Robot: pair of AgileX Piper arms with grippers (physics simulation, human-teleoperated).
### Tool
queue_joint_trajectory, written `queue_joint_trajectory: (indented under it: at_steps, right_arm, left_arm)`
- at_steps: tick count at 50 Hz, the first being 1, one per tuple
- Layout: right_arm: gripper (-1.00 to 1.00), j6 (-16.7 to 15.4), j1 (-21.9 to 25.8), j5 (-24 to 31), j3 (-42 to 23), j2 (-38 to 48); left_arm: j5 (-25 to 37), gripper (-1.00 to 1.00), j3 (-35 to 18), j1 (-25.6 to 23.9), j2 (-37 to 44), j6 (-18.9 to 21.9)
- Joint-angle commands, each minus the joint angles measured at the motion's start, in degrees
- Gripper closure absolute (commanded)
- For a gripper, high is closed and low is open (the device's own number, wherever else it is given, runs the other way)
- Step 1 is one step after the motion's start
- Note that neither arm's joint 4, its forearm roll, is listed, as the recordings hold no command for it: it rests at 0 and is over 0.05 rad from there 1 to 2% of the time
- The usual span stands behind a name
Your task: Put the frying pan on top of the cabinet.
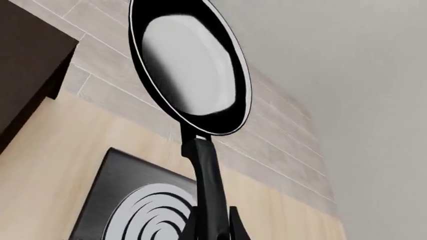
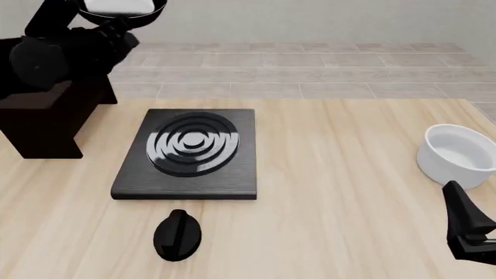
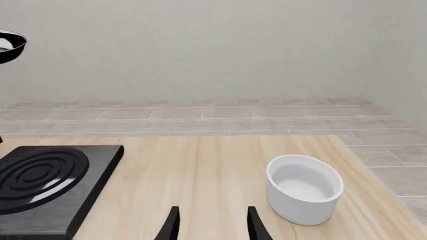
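The frying pan (image 1: 190, 65) hangs in the air, tilted, its pale inside facing the left wrist camera. My left gripper (image 1: 215, 229) is shut on its long black handle (image 1: 208, 175). In the front view the frying pan (image 2: 124, 8) is at the top left, above the left gripper (image 2: 116, 32) and higher than the dark cabinet (image 2: 43, 125), whose top is largely hidden by the arm. A corner of the cabinet (image 1: 27, 65) shows beside the pan. The pan's edge (image 3: 10, 46) also shows far off in the right wrist view. My right gripper (image 3: 212, 227) is open and empty, low at the table's right front (image 2: 467, 226).
A flat black stove plate (image 2: 190, 154) with grey rings lies right of the cabinet. A black knob (image 2: 178, 234) lies in front of it. A white bowl (image 2: 457, 154) stands at the right edge, just beyond the right gripper. A tiled ledge (image 2: 310, 70) and wall run behind.
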Motion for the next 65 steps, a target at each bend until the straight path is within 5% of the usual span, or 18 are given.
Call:
queue_joint_trajectory:
  at_steps: [1,30,65]
  right_arm:
    - [-1.00,-0.06,0.12,-0.02,0.01,0.05]
    - [-1.00,-0.74,0.34,4.13,-0.01,-4.25]
    - [-1.00,-0.51,0.40,2.91,0.01,-3.04]
  left_arm:
    - [0.69,1.00,0.80,5.62,-3.87,0.52]
    - [-0.78,1.00,10.55,15.43,-12.23,-5.38]
    - [-4.12,1.00,14.59,18.06,-11.00,-10.24]
